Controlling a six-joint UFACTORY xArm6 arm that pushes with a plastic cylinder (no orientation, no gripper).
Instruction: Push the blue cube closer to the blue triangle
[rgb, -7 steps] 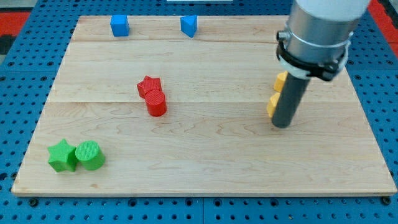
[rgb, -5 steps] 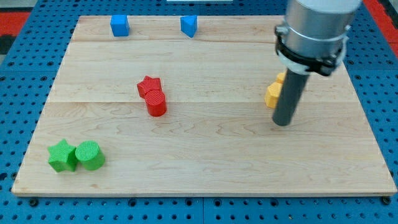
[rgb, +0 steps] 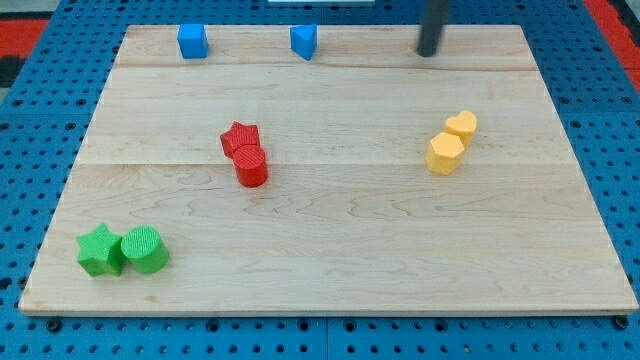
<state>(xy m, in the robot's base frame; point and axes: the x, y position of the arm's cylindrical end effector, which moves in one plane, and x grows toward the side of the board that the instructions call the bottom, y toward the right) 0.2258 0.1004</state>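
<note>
A pale wooden board, made of planks joined along lines running across the view, is laid on a blue pegboard table dotted with holes; red is seen at both top corners. The blue cube is set near the board's top edge, with the blue triangle apart from it toward the view's right. My tip is placed near the top edge, to the right of the triangle, and nothing is touched by it. Elsewhere, a red star touches a red cylinder, a green star touches a green cylinder, and two yellow blocks touch
</note>
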